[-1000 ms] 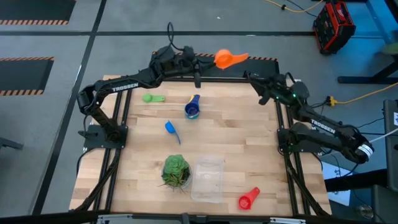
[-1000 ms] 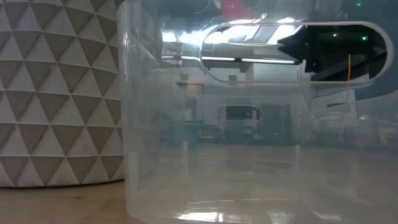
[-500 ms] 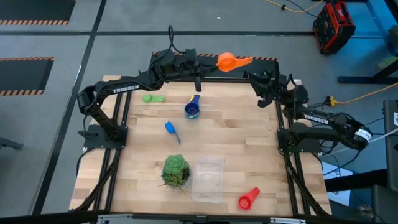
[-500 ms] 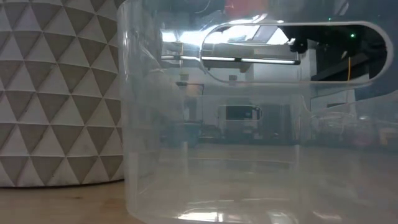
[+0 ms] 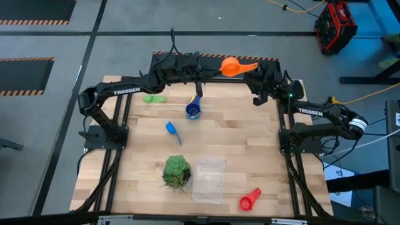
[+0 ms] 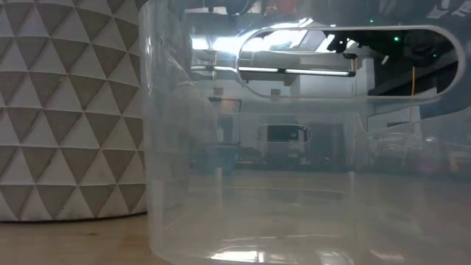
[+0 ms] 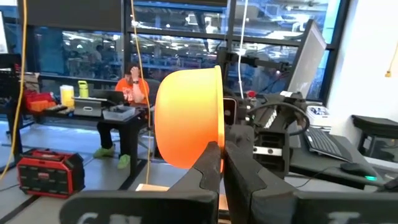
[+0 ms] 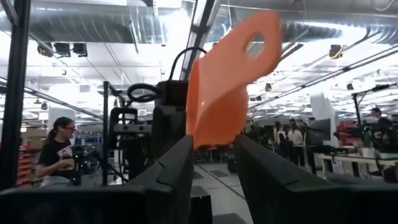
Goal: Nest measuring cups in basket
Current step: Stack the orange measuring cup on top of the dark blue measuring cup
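Above the table's far edge (image 5: pixel 215 80), left end effector (image 5: pixel 211 65) grips orange cup (image 5: pixel 231 66).

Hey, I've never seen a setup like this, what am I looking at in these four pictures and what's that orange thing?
Two robot arms work at a wooden table. One picture looks down from above, one sits at table height behind the clear basket, and one comes from each wrist. The left end effector is shut on the orange cup, holding it in the air at the table's far edge. The right end effector, open, has its fingers near the cup's handle. On the table lie green, dark blue, light blue and red cups, and a leafy ball.
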Motion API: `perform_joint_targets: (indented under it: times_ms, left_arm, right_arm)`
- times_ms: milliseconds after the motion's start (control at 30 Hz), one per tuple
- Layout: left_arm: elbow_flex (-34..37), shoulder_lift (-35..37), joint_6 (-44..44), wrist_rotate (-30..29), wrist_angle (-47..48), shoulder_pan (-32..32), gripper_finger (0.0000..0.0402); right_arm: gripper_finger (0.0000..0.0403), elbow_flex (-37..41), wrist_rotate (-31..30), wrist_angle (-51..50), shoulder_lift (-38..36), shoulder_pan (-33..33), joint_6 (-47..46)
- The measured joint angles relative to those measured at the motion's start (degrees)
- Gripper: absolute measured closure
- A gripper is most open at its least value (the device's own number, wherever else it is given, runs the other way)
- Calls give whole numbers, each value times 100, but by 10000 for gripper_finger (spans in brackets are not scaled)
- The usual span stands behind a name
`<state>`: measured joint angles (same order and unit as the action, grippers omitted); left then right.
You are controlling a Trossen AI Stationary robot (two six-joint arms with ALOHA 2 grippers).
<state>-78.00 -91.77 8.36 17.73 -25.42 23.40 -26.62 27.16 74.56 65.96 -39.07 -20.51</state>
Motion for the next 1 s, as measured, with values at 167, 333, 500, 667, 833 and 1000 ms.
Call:
perform_joint_targets:
  times_ms: [167,333,500,667,833,1000]
  left_arm:
    - [0,0,2,134,2,2,402]
    - [0,0,2,145,1,2,402]
    - [0,0,2,145,1,2,402]
    - [0,0,2,151,-3,2,402]
    - [0,0,2,153,-3,2,402]
    - [0,0,2,152,-1,2,402]
  right_arm:
    - [281,-143,57,6,19,0,21]
    - [281,-208,298,74,21,0,22]
    - [281,-338,305,75,21,0,23]
    - [281,-495,411,68,21,0,17]
    - [281,-534,438,65,21,0,14]
    - [281,-534,442,59,21,-2,181]
